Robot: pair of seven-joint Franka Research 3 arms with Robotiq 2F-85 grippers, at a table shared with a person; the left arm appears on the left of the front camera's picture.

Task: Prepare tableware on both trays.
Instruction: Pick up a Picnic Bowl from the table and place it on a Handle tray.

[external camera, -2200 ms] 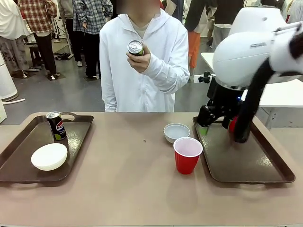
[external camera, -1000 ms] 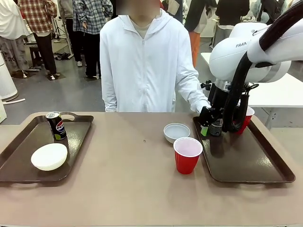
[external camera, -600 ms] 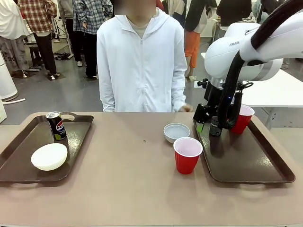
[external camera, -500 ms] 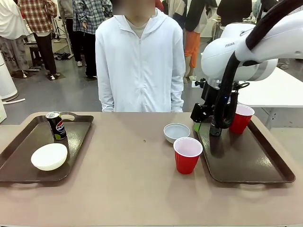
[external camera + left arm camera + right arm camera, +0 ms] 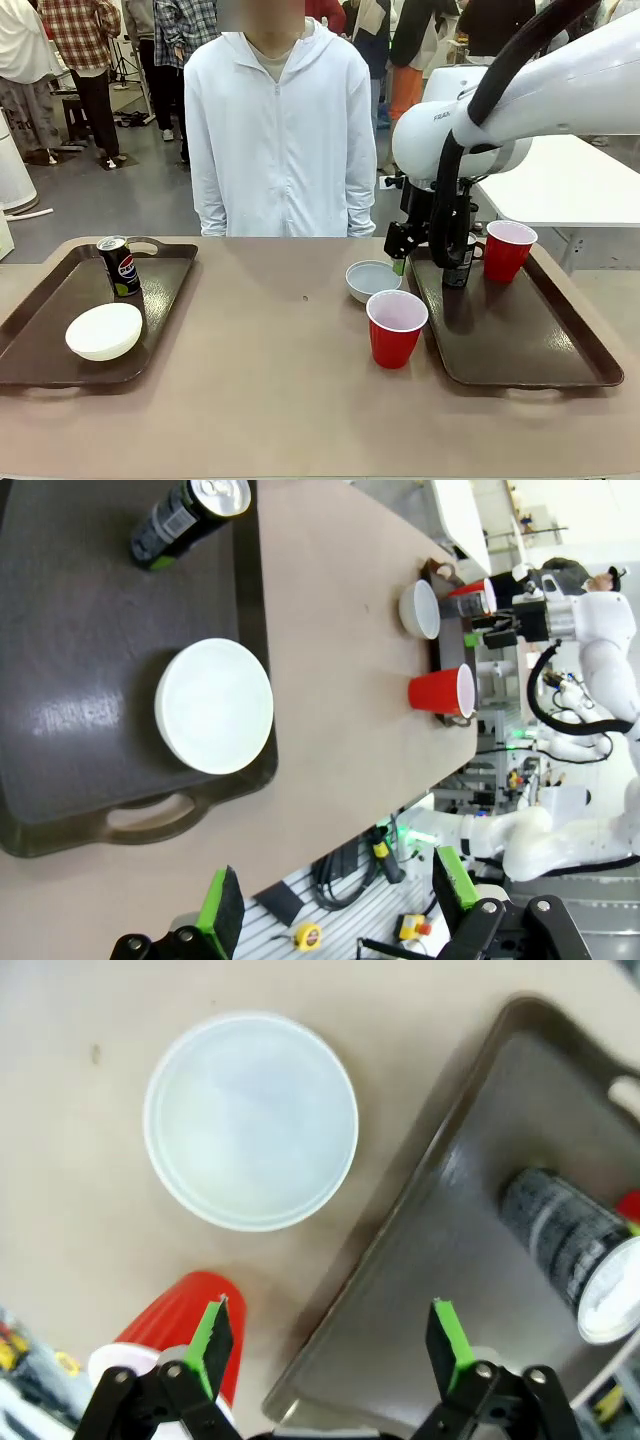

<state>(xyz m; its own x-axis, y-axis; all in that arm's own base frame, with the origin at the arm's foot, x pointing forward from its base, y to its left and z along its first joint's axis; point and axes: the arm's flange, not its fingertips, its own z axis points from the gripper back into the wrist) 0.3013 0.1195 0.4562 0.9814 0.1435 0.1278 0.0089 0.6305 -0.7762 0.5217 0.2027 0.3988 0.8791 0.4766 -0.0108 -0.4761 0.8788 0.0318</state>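
Right tool farther left, now near the bowl (jaws wide, empty); can upright on tray.

You're looking at a tan table with four things resting straight on its top; take the upright red plastic cup near the middle as your marker. Just behind that cup, on the person's side, sits a small whitish bowl, and just beside the cup on its right lies the dark brown right tray. The matching left tray lies well apart from the cup, at the table's left end.
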